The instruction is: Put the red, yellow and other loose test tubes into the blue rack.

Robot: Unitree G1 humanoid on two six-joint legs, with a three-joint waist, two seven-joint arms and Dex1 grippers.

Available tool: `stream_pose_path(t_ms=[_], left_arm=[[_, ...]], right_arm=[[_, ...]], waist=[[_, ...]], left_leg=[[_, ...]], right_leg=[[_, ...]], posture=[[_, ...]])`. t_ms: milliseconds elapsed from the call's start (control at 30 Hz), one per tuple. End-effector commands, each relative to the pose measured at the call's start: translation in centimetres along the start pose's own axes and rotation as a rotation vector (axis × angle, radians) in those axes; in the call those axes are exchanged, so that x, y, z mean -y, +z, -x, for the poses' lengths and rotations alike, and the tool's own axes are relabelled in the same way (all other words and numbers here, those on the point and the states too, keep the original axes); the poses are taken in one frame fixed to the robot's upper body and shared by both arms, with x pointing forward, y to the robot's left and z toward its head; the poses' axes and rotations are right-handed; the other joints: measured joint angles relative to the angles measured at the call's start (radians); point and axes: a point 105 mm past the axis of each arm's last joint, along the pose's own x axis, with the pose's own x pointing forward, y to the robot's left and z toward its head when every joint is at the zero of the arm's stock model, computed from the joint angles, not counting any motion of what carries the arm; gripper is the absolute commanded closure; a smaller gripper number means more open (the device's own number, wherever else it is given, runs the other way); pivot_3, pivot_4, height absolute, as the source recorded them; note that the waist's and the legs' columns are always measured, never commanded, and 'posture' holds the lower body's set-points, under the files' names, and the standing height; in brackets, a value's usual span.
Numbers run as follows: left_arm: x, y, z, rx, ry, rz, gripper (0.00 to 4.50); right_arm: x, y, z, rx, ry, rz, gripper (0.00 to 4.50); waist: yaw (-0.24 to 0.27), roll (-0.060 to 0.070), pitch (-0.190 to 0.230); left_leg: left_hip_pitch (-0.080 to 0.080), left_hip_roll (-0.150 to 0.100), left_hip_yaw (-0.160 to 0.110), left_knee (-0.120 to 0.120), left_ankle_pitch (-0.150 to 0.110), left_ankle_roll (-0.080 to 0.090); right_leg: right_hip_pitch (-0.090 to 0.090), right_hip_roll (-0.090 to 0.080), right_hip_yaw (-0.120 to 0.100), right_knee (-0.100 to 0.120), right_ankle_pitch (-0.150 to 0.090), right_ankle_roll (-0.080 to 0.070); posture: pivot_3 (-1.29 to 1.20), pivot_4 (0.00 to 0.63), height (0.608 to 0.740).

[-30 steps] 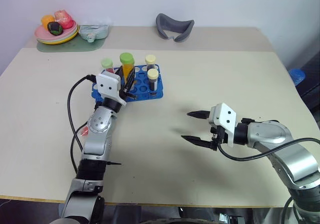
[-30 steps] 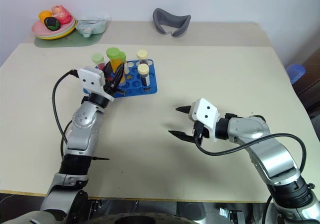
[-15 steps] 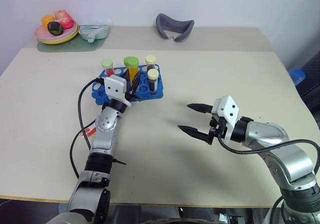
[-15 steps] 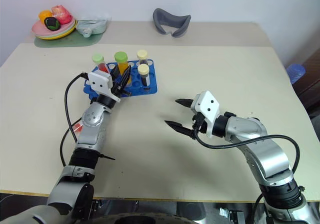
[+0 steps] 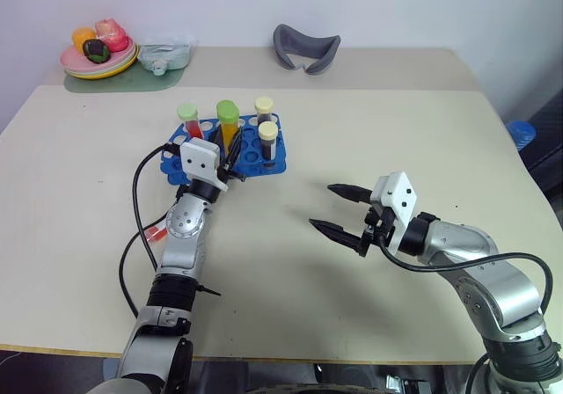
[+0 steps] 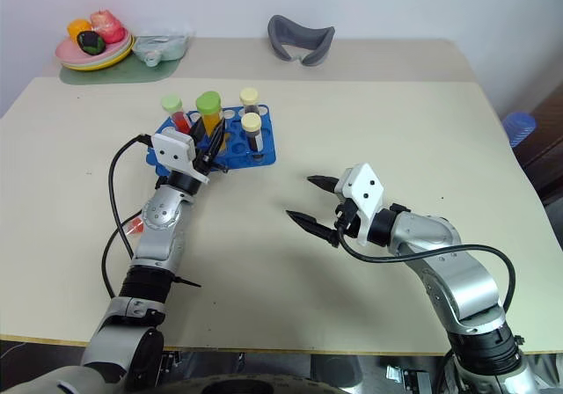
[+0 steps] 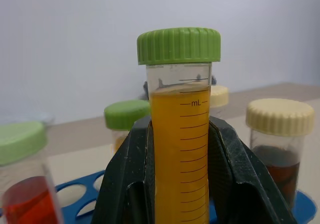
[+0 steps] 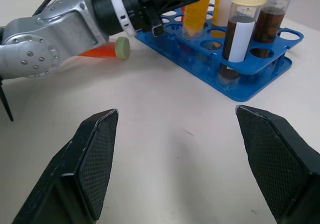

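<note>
The blue rack [image 5: 278, 166] stands at the table's middle left. My left gripper [image 5: 230, 155] is shut on the yellow test tube [image 7: 180, 134] with a green cap, held upright at the rack, its lower end down among the holes [image 8: 192, 31]. A red tube [image 5: 188, 120] and two dark-brown cream-capped tubes [image 5: 268, 139] stand in the rack. Another red tube [image 8: 102, 49] lies loose on the table beside my left forearm. My right gripper [image 5: 322, 206] hovers open over bare table to the right of the rack, fingers [image 8: 97, 154] wide apart with nothing between them.
A plate of toy fruit [image 5: 98, 51] and a clear container on a green mat [image 5: 163, 58] sit at the far left corner. A grey curved object [image 5: 306, 47] lies at the far middle. A black cable [image 5: 139, 192] loops beside my left arm.
My left arm has barely moved, with the yellow tube kept at the rack. The right gripper has turned a little and stays open.
</note>
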Motion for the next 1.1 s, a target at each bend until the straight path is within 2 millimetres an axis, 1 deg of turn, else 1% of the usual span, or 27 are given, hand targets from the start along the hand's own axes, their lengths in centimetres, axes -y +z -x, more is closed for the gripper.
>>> stream_pose_path(t_ms=[33, 133, 333, 667, 733, 800, 900, 933, 1100], left_arm=[[-0.8, 0.1, 0.3, -0.001, 0.026, -0.018, 3.71], [-0.7, 0.0, 0.2, -0.005, 0.018, -0.012, 3.71], [0.2, -0.4, -0.1, -0.007, -0.011, 0.013, 3.71], [0.2, -0.9, -0.1, -0.007, -0.006, 0.019, 3.71], [0.0, -0.8, 0.0, -0.007, 0.003, 0.035, 2.64], [-0.2, -0.5, 0.0, 0.000, 0.009, 0.040, 1.68], [-1.0, 0.5, 0.3, 0.021, 0.022, 0.020, 0.13], [-1.1, 0.8, 0.4, 0.026, 0.022, 0.018, 0.06], [-3.1, 4.2, 1.7, 0.068, 0.038, 0.003, 0.06]], right_arm=[[-0.1, 0.5, -0.1, 0.029, 0.001, 0.014, 0.65], [-0.1, 0.5, -0.2, 0.031, 0.004, 0.012, 0.65], [-0.4, 0.6, -0.5, 0.038, 0.011, 0.008, 0.65], [-0.8, 0.7, -0.7, 0.046, 0.018, 0.001, 0.65], [-0.9, 0.7, -0.8, 0.047, 0.020, 0.000, 0.65], [-0.9, 0.8, -0.8, 0.048, 0.023, 0.000, 0.65], [-0.9, 0.9, -0.9, 0.050, 0.027, 0.001, 0.65], [-0.9, 0.9, -0.9, 0.050, 0.027, 0.001, 0.65], [-0.5, 1.2, -0.9, 0.055, 0.012, 0.013, 0.65]], waist=[[-0.001, 0.000, 0.000], [-0.001, 0.000, 0.000], [0.000, 0.001, -0.001], [0.002, 0.001, -0.001], [0.002, 0.001, -0.001], [0.001, 0.001, -0.001], [0.000, 0.001, -0.001], [-0.001, 0.001, -0.001], [-0.002, 0.001, -0.001]], left_leg=[[0.000, 0.000, 0.000, 0.000, 0.000, 0.000], [0.000, 0.000, 0.000, 0.000, 0.000, 0.000], [0.000, 0.000, 0.000, 0.000, 0.000, 0.000], [0.000, 0.000, 0.000, 0.000, 0.000, 0.000], [0.000, 0.000, 0.000, 0.000, 0.000, 0.000], [0.000, 0.000, 0.000, 0.000, 0.000, 0.000], [0.000, 0.000, 0.000, 0.000, 0.000, 0.000], [0.000, 0.000, 0.000, 0.000, 0.000, 0.000], [0.000, 0.000, 0.000, -0.001, 0.000, 0.000]], right_leg=[[0.000, 0.000, 0.000, 0.000, 0.000, 0.000], [0.000, 0.000, 0.000, 0.000, 0.000, 0.000], [0.000, 0.000, 0.000, 0.000, 0.000, 0.000], [0.000, 0.000, 0.000, 0.000, 0.000, 0.000], [0.000, 0.000, 0.000, 0.000, 0.000, 0.000], [0.000, 0.000, 0.000, 0.000, 0.000, 0.000], [0.000, 0.000, 0.000, 0.000, 0.000, 0.000], [0.000, 0.000, 0.000, 0.000, 0.000, 0.000], [-0.001, 0.000, 0.000, 0.000, 0.000, 0.000]], posture=[[0.00, 0.150, 0.740], [0.00, 0.150, 0.740], [0.00, 0.150, 0.740], [0.00, 0.150, 0.740], [0.00, 0.150, 0.740], [0.00, 0.150, 0.740], [0.00, 0.150, 0.740], [0.00, 0.150, 0.740], [0.00, 0.150, 0.740]])
